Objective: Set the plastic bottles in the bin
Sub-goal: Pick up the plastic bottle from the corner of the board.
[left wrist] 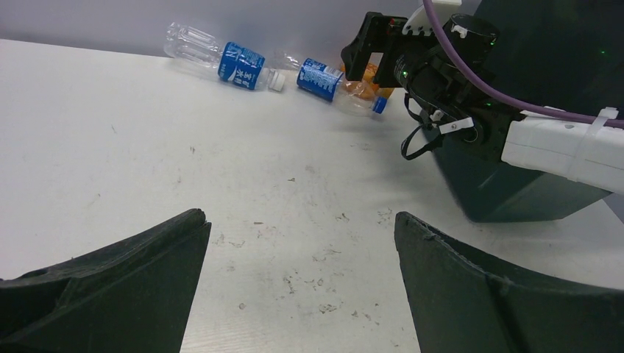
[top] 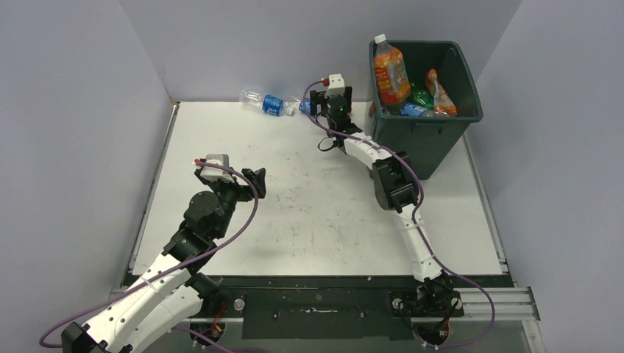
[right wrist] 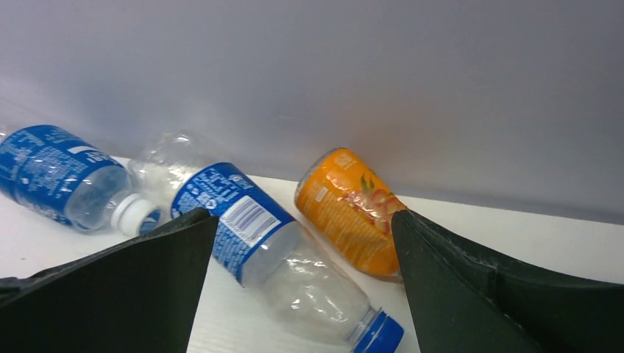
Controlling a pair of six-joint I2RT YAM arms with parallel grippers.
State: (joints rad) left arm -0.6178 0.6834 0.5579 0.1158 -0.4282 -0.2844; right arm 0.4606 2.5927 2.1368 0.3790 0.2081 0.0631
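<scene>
Ahead of the spread right claw (right wrist: 303,220) lies a blue-labelled bottle (right wrist: 234,202), probably light, crushable, slippery; grip its labelled middle.

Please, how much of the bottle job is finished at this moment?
Done: several bottles sit in the bin. In hand: nothing; the right tool is open, facing a blue-capped bottle and an orange bottle. Remaining: those two and a white-capped bottle. The left tool is open, empty.

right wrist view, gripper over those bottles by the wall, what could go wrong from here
The open right gripper faces both the blue-label bottle and the orange bottle, so closing may catch both or squirt one away. The bin looks heaped; its protruding bottle may deflect a drop.
</scene>
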